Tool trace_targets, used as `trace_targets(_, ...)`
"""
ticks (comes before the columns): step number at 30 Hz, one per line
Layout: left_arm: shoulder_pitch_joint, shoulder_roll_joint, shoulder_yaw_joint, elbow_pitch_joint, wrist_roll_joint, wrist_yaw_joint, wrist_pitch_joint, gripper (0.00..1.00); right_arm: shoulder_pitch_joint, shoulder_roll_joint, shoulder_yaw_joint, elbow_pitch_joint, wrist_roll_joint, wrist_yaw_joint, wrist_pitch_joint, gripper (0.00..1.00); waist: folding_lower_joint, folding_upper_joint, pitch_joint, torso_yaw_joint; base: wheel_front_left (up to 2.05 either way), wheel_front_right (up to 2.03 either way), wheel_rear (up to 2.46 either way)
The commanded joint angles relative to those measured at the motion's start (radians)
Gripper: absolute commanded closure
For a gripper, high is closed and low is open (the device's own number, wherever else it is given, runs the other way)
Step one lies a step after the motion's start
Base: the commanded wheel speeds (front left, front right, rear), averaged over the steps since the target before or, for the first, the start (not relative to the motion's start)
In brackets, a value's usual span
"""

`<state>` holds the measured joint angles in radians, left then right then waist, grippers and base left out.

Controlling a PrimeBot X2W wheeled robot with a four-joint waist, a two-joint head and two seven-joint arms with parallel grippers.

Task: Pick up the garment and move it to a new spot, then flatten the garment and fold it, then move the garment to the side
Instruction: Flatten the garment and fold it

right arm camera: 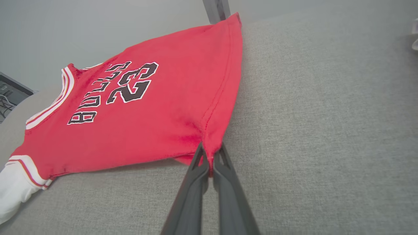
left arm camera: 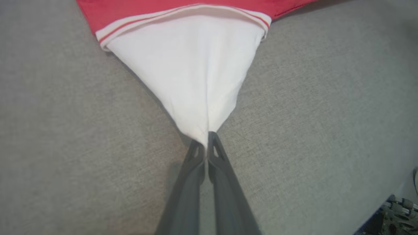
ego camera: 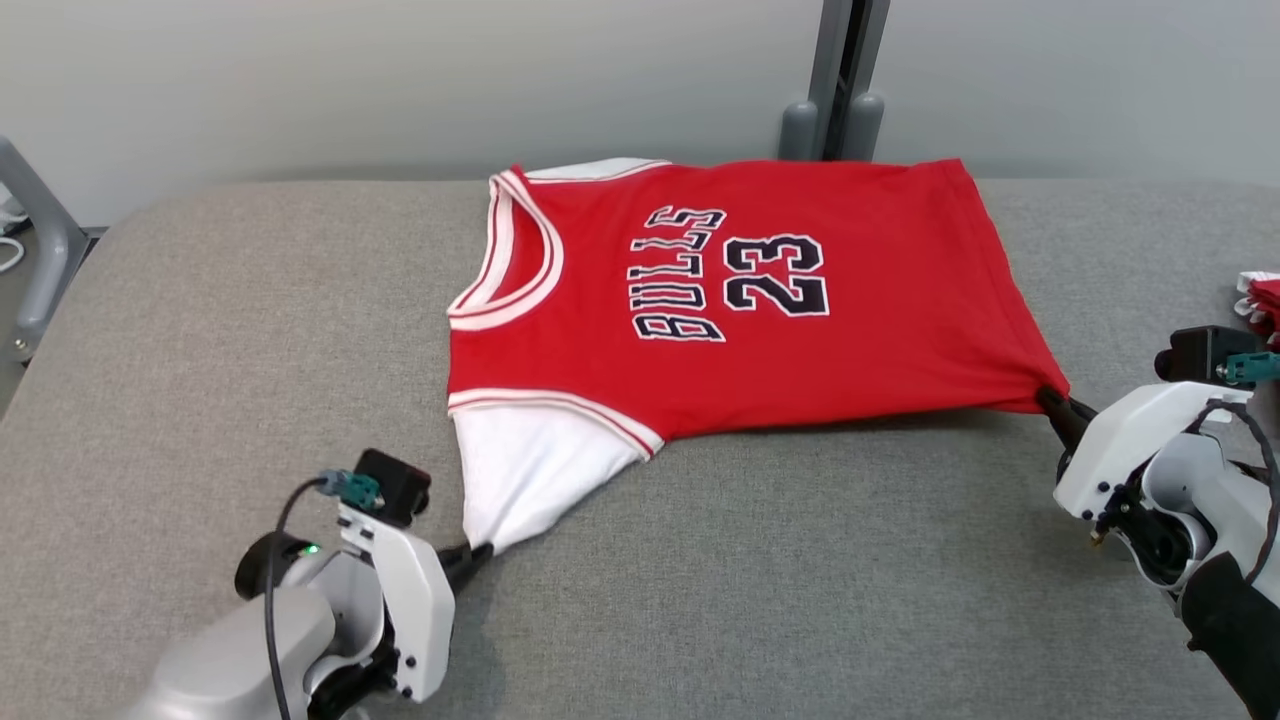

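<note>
Now, lower left in the head view, my left gripper (ego camera: 478,553) has its jaws pressed on the white sleeve (ego camera: 520,480) tip of the Bulls jersey (ego camera: 740,300); mid right, my right gripper (ego camera: 1050,398) pinches its red hem corner. I judge the jersey, spread across the upper middle, nearly flat, with folding and setting aside not yet done. Its far edge reaches the back edge of the grey pad (ego camera: 200,350); open room lies lower left.

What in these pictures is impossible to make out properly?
- Head view: red-and-white thing at the right edge, cut off by the frame; unidentifiable.
- Head view: the jersey's far white sleeve, mostly hidden behind its red body.
- All views: the jersey's underside, facing down toward the grey surface.
</note>
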<state>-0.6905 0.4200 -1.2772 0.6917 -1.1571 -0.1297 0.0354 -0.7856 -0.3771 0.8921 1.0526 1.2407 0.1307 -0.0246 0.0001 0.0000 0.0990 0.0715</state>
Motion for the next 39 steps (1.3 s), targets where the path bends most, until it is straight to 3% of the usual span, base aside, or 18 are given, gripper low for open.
trace_targets(1, 0.021, 0.011, -0.002, -0.019, 0.015, -0.001, 0.025, 1.0, 0.019, -0.015, 0.01, -0.002, 0.003, 0.0, 0.003, 1.0, -0.0001, 0.0, -0.013, -0.002, 0.0, 0.0, 0.0)
trace_targets(8, 0.096, 0.09, -0.002, -0.147, 0.054, -0.001, 0.17, 1.0, 0.039, -0.041, 0.07, -0.011, 0.017, 0.0, 0.041, 1.0, -0.0001, 0.0, -0.055, -0.003, 0.0, 0.0, 0.0)
trace_targets(23, 0.166, 0.159, -0.003, -0.283, 0.071, -0.001, 0.216, 1.0, 0.116, -0.092, 0.109, -0.041, 0.141, 0.0, 0.255, 1.0, -0.0001, 0.0, -0.126, -0.013, 0.0, 0.0, 0.0)
trace_targets(34, 0.241, 0.207, -0.002, -0.365, -0.032, -0.001, 0.227, 1.0, 0.219, -0.161, 0.084, -0.115, 0.284, 0.0, 0.477, 1.0, -0.0001, 0.0, -0.168, -0.031, 0.0, 0.0, 0.0)
trace_targets(39, 0.279, 0.225, 0.009, -0.432, -0.152, -0.001, 0.211, 1.0, 0.26, -0.183, 0.047, -0.141, 0.346, 0.0, 0.508, 1.0, -0.0001, 0.0, -0.178, -0.035, 0.0, 0.0, 0.0)
